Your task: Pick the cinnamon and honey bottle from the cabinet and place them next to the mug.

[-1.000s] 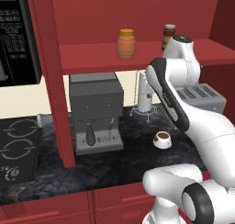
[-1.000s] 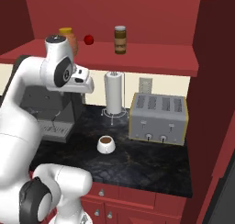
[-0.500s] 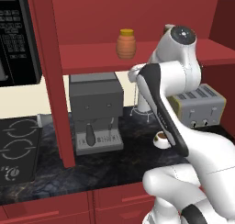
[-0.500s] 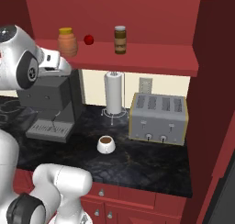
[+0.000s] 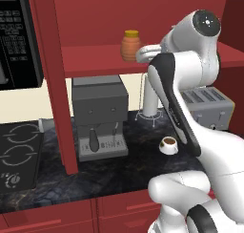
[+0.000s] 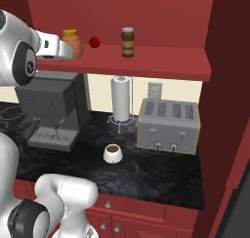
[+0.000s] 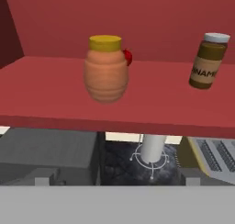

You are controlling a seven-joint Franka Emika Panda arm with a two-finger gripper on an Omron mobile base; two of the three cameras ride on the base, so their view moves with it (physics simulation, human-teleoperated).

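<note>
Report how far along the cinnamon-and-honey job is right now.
Done: nothing placed yet; the mug stands alone on the counter.
In hand: nothing. The honey bottle and the cinnamon both stand upright on the cabinet shelf, and the hand view faces the honey bottle from in front of the shelf edge.
Left: pick both and set them beside the mug.

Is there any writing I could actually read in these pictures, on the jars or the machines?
"NAM": part of a word on the yellowish label of the cinnamon jar on the cabinet shelf; the rest curves out of sight.
Microwave keypad: pale marks, too small to read.
Honey bottle: no label.
Coffee machine, toaster: no readable text.
</note>
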